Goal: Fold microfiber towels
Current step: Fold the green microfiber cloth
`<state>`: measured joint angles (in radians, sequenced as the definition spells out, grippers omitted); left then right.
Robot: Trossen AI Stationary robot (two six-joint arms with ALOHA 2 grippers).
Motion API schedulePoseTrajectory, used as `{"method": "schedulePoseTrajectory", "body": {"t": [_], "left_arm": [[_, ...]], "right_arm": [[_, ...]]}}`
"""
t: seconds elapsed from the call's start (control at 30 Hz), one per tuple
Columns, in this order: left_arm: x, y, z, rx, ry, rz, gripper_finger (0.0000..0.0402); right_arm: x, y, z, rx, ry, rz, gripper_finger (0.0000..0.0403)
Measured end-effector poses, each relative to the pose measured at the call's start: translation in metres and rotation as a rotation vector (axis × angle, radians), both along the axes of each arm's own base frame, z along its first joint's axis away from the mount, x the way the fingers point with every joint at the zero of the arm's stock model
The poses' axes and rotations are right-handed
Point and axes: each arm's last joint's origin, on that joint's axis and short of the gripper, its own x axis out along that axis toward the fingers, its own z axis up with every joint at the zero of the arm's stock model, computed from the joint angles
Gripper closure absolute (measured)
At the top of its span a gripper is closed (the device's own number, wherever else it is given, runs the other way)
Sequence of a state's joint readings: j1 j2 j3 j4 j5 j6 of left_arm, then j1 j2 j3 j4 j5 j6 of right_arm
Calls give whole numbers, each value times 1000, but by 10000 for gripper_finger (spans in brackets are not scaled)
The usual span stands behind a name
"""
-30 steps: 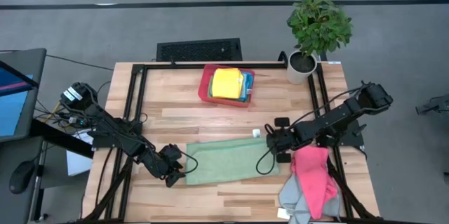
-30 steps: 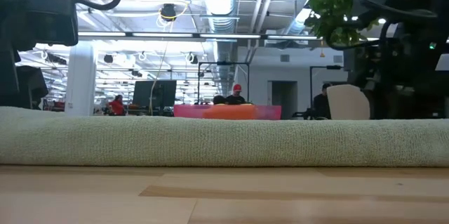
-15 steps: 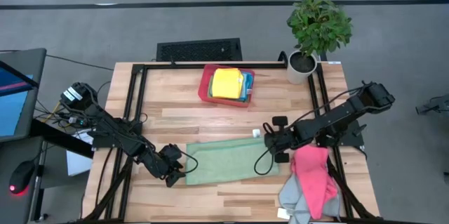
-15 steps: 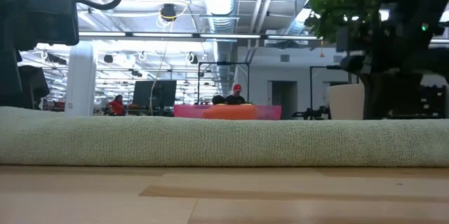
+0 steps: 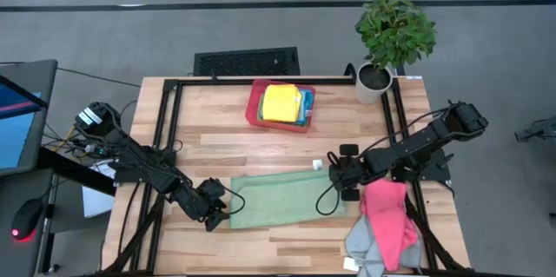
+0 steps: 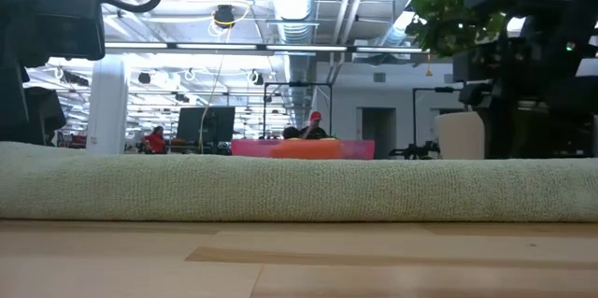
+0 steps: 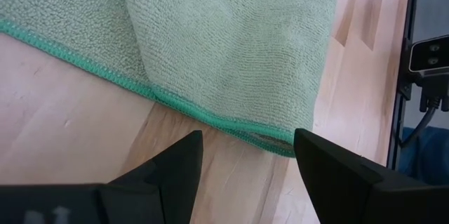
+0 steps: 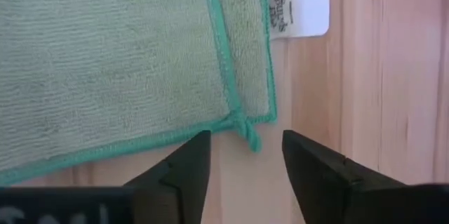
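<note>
A green towel (image 5: 287,196) is laid flat on the front part of the wood table (image 5: 217,151), folded into a long strip. Its cloth is soft and fuzzy w/ tiny loops, and a darker green stitched hem is seen along the edges. In the low view it is seen as a thick, fluffy roll (image 6: 299,189) across the whole pic. Two layers are seen at the towel's corner in the right wrist view, w/ a small white tag (image 8: 298,6) sticking out beside it.

The left gripper (image 5: 219,207) is held low at the towel's left end. Its two dark fingers (image 7: 175,175) are spread apart, w/ the hem and bare wood seen between them; nothing is gripped. The right gripper (image 5: 334,192) is held at the towel's right end, over the corner. Its fingers (image 8: 184,170) are spread too, w/ the corner's hem just between the tips; the cloth isn't pinched.

A red tray (image 5: 257,103), hard and boxy, is set at the back-middle of the table. A folded yellow towel (image 5: 280,102) is stacked in it, w/ a bit of blue towel (image 5: 306,103) seen at its side. A pink towel (image 5: 388,216) is draped in a loose heap at the front right edge, on top of a grey towel (image 5: 360,242). A leafy plant (image 5: 395,27) in a white pot is stood at the back right corner.
</note>
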<state>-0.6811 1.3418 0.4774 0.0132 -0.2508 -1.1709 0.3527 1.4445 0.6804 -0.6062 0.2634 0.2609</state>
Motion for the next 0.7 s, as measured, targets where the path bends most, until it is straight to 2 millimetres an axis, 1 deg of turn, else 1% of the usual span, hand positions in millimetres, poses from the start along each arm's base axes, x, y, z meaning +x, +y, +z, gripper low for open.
{"method": "schedulePoseTrajectory", "body": {"t": [0.07,0.23,0.37,0.47,0.6,0.63,0.7], "left_arm": [[0,0,0,0,0,0,184],[0,0,0,0,0,0,184],[0,0,0,0,0,0,184],[0,0,0,0,0,0,184],[0,0,0,7,-6,8,184],[0,0,0,11,-9,12,184],[0,1,0,13,-11,15,184]], "right_arm": [[0,0,-1,3,-9,1,203],[-7,-3,-14,17,-22,-22,228],[-7,-3,-14,12,-29,-24,250],[-6,-3,-14,9,-24,-15,289],[-5,-5,-18,23,2,-11,376],[-5,-5,-18,31,7,-11,386],[-3,-6,-21,28,19,-18,386]]}}
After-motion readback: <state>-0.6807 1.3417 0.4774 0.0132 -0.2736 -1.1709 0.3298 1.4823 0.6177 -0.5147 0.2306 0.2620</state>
